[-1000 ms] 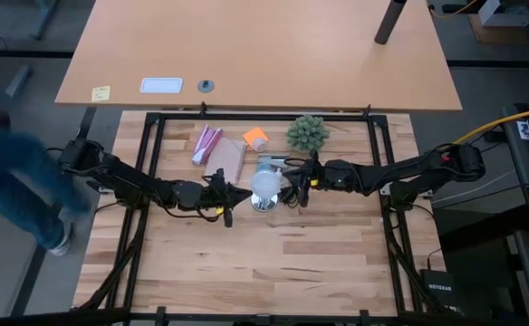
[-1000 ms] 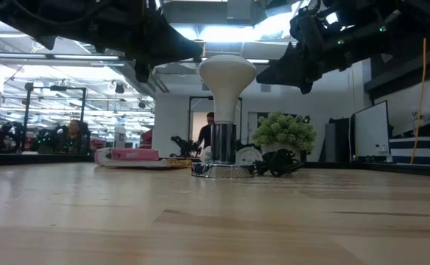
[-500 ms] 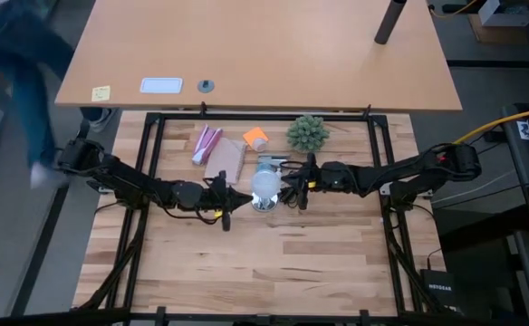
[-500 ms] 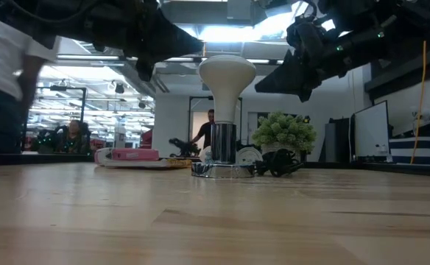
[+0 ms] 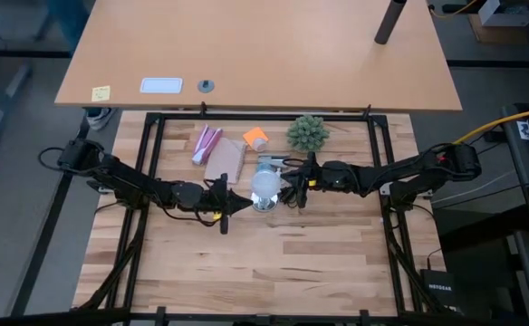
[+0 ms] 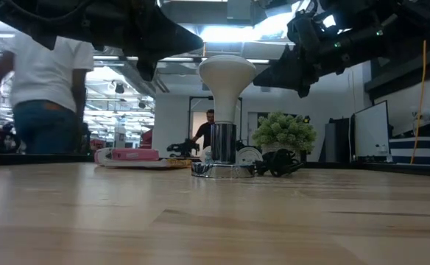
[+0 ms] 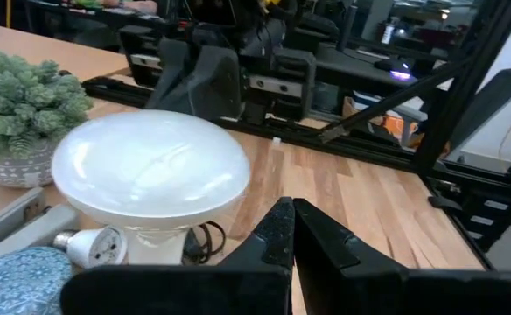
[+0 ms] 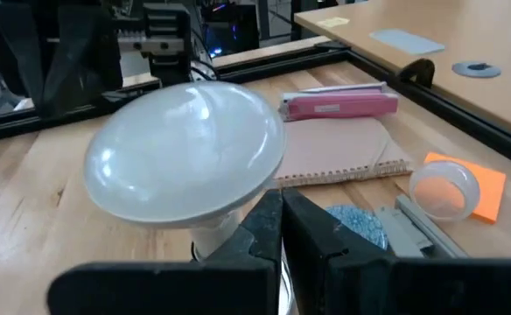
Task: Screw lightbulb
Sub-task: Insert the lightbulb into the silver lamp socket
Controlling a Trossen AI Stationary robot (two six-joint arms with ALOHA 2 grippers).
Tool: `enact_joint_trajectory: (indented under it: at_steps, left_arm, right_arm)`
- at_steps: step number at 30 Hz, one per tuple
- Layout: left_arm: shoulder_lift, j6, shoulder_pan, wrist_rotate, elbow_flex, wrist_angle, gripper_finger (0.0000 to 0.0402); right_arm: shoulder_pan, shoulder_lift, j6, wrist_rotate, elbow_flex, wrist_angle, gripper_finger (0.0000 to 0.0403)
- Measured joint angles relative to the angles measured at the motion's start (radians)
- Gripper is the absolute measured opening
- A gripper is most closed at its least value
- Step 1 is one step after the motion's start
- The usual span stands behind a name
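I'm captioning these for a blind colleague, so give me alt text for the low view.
A white lightbulb stands upright in a shiny silver socket base on a wooden table. The shut left gripper and shut right gripper hover either side of it, not touching. A green plant sits behind.

Probably a robotics lab: open-plan room (ceiling strip lights), monitors [image 6: 372, 129] and a person [image 6: 47, 92] beyond the workbench [image 5: 274, 263].
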Motion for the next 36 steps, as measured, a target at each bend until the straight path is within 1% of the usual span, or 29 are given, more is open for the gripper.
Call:
enact_joint_trajectory:
  at_steps: [5, 16, 21, 25, 33, 36]
  left_arm:
    - [0.025, -0.001, 0.006, -0.033, 0.0, 0.012, 0.0]
    - [0.045, -0.007, 0.049, -0.039, 0.002, 0.018, 0.0]
    - [0.045, -0.007, 0.048, -0.06, 0.002, 0.008, 0.0]
    - [0.045, -0.007, 0.048, -0.073, 0.002, 0.007, 0.0]
    - [0.044, -0.008, 0.047, -0.11, 0.002, 0.005, 0.0]
    - [0.043, -0.007, 0.047, -0.122, 0.002, -0.001, 0.0]
  right_arm:
    - [0.0, 0.0, -0.001, 0.0, 0.0, 0.0, 0.0016]
    - [0.001, 0.0, 0.0, -0.032, 0.0, 0.0, 0.0016]
    - [0.001, 0.0, 0.001, -0.093, 0.0, 0.003, 0.0016]
    - [0.0, 0.0, 0.028, -0.115, 0.0, -0.002, 0.0016]
    - [0.0, 0.0, 0.031, -0.155, -0.001, -0.012, 0.0016]
    - [0.0, 0.0, 0.031, -0.189, -0.002, -0.016, 0.0016]
